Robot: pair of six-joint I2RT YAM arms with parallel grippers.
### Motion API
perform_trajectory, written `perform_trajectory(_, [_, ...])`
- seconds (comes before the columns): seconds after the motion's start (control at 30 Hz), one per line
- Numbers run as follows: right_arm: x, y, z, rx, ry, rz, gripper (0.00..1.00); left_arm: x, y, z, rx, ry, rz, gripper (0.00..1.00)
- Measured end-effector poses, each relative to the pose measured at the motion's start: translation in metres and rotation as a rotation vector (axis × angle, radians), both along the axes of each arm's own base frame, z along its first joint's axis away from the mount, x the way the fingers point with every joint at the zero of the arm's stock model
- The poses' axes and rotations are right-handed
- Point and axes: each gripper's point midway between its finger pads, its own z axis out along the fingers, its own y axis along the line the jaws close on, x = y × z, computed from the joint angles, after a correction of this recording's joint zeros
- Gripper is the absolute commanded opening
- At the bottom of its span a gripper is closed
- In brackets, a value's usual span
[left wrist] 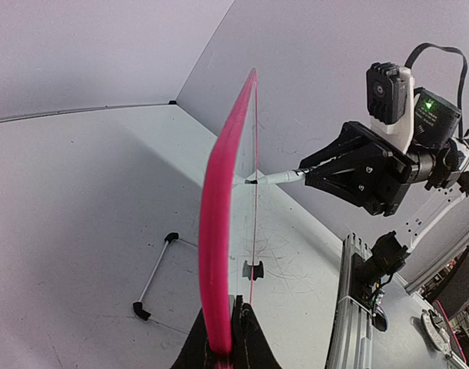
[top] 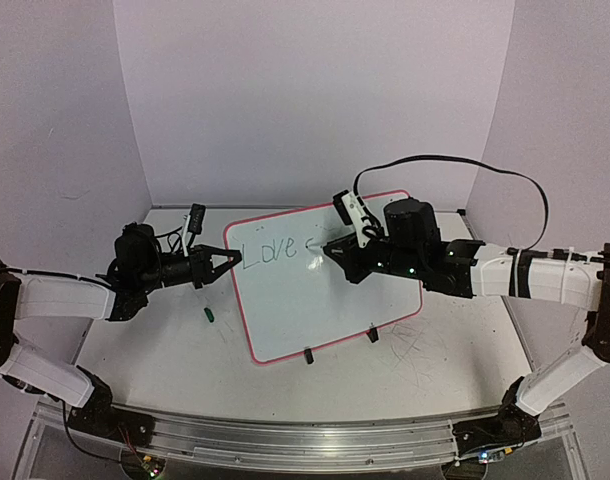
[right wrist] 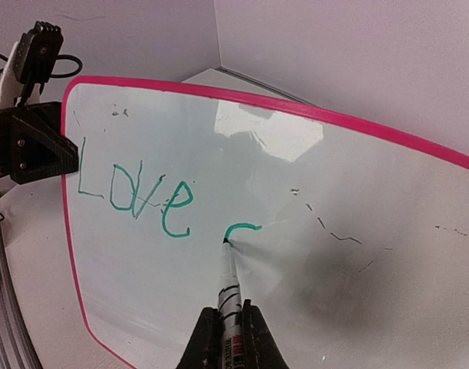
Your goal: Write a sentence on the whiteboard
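The whiteboard [top: 315,295], glossy white with a pink rim [left wrist: 217,207], stands tilted, its near edge down on the table. My left gripper [top: 230,260] is shut on its left rim, fingers [left wrist: 250,338] pinching the pink edge. My right gripper [right wrist: 229,319] is shut on a white marker [right wrist: 230,284]. The marker's tip touches the board at the left end of a short green curve [right wrist: 242,228]. The sentence reads only "Love" [right wrist: 134,196] in green, followed by that curve. The top view shows the right gripper [top: 337,250] over the board's upper middle.
Two black clips [top: 308,354] [top: 373,334] sit on the board's near edge. A small green cap [top: 210,315] lies on the table left of the board. A white rod with black ends [left wrist: 154,277] lies behind it. Grey scribbles [top: 425,345] mark the tabletop; a metal rail [top: 305,432] runs along the near edge.
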Motion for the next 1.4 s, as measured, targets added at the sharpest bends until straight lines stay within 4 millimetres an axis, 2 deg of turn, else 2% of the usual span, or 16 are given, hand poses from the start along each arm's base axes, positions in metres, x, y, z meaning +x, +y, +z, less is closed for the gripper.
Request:
perform_trajectory(0.8, [-0.0004,-0.0024,-0.0048,-0.024,0.006,-0.013,0.00,0.0001,0.0000,-0.0004,0.001,0.001,0.000,0.00])
perform_trajectory(1.4, [0.0037,-0.0073,-0.0006,-0.024,-0.010,-0.048,0.00,0.0002,0.0000,-0.0006,0.001,0.002,0.000,0.00])
